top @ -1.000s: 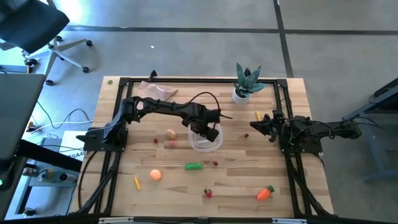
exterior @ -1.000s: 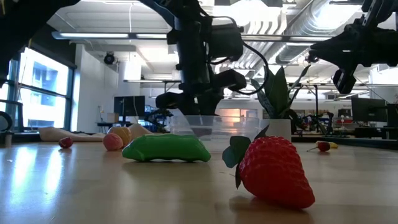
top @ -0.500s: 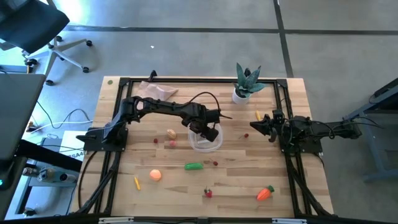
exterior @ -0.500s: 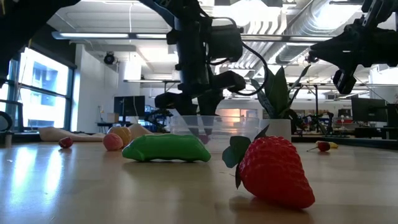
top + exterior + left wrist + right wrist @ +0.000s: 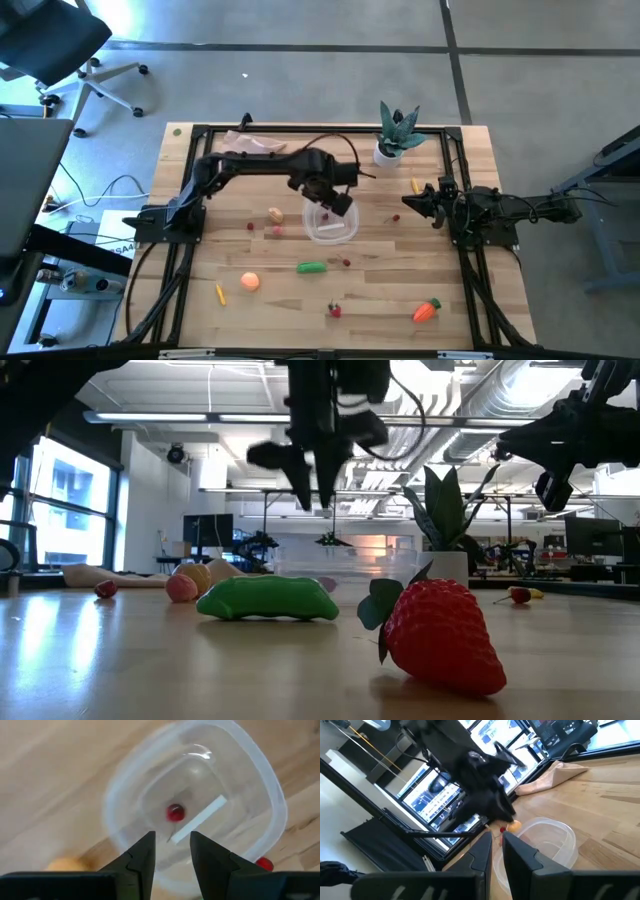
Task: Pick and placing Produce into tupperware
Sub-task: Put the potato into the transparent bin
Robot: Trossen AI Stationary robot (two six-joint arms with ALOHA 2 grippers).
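Note:
The clear tupperware (image 5: 331, 226) stands on the table's middle, with one small red piece (image 5: 175, 813) on its floor. My left gripper (image 5: 326, 201) hangs open above it, clear of the rim (image 5: 312, 495), and nothing is between its fingers (image 5: 172, 842). My right gripper (image 5: 408, 204) waits shut in the air to the container's right. Loose produce lies on the wood: green pepper (image 5: 311, 267), orange ball (image 5: 250, 282), strawberry (image 5: 335, 310), carrot (image 5: 427, 311), a yellow stick (image 5: 220, 293) and a tan piece (image 5: 275, 214).
The spiky plant in its white pot (image 5: 397, 135) stands at the far edge, and the beige cloth (image 5: 250, 145) lies far left. Small red bits (image 5: 346, 262) (image 5: 393, 217) and a yellow piece (image 5: 415, 185) lie around the container. Black frame rails run along the table's sides.
My left gripper has risen straight up out of the tupperware, from low inside its walls to well above the rim, drifting slightly toward the far edge. A small red piece now lies on the container's floor. The right arm has kept still.

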